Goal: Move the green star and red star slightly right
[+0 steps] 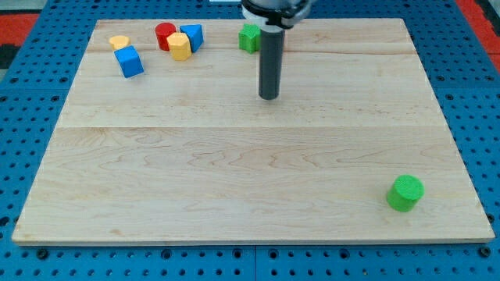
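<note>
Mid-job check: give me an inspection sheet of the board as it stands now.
Surface: wooden board, flat, on a blue pegboard.
Job's things: green star at the view's top, left of the rod; red star not made out, maybe hidden behind the rod.
Clutter: yellow blocks, blue blocks, red cylinder top left; green cylinder bottom right.
Grippers: my tip below and right of the green star, apart.
Cables: nothing seen.
Surroundings: red strips at the top corners.
</note>
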You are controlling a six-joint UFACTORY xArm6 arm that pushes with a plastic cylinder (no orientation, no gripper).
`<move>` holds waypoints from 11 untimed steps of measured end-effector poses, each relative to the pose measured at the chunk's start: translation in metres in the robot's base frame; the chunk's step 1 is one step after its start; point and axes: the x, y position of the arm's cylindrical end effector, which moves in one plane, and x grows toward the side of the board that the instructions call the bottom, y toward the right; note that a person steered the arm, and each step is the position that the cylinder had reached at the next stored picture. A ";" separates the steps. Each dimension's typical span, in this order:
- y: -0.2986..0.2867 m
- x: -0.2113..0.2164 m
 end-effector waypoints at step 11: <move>0.056 -0.127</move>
